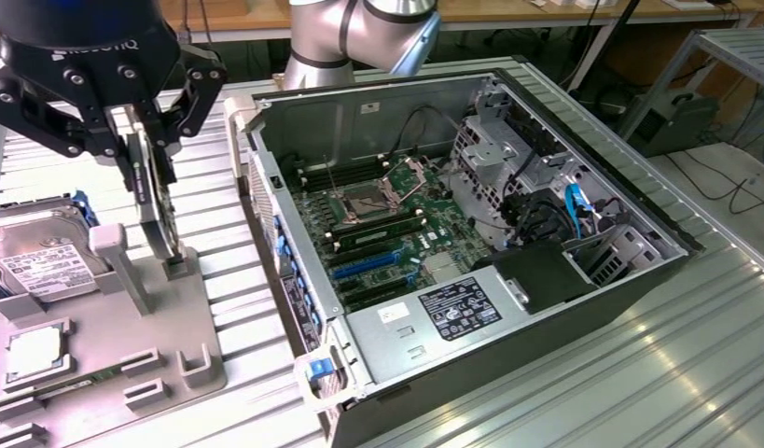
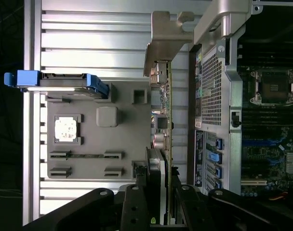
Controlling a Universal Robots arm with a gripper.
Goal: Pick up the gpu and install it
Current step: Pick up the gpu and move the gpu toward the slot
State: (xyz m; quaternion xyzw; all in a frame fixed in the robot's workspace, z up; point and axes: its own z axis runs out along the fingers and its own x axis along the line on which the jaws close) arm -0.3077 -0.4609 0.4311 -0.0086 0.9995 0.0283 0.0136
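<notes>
One firm pinch is what I see: the gripper (image 1: 149,135) is clamped on the gpu (image 1: 155,210) in the upper left of the exterior view. The card hangs on edge over the grey fixture (image 1: 170,322). Its low end is right at the holder slot, and I can't tell if it's clear of it.

My take on doing this bit well: go dead straight along the slot so the edge doesn't snag, keep the card vertical, and don't crush the board.

It's a thin, flat, rigid board with a dark face and a bent silver bracket (image 2: 166,43) at one end, smooth metal. The open case (image 1: 344,117) fills the middle of the frame, sheet steel, with a green motherboard (image 1: 395,233) inside. A ribbed metal table (image 1: 680,373) is underneath.
</notes>
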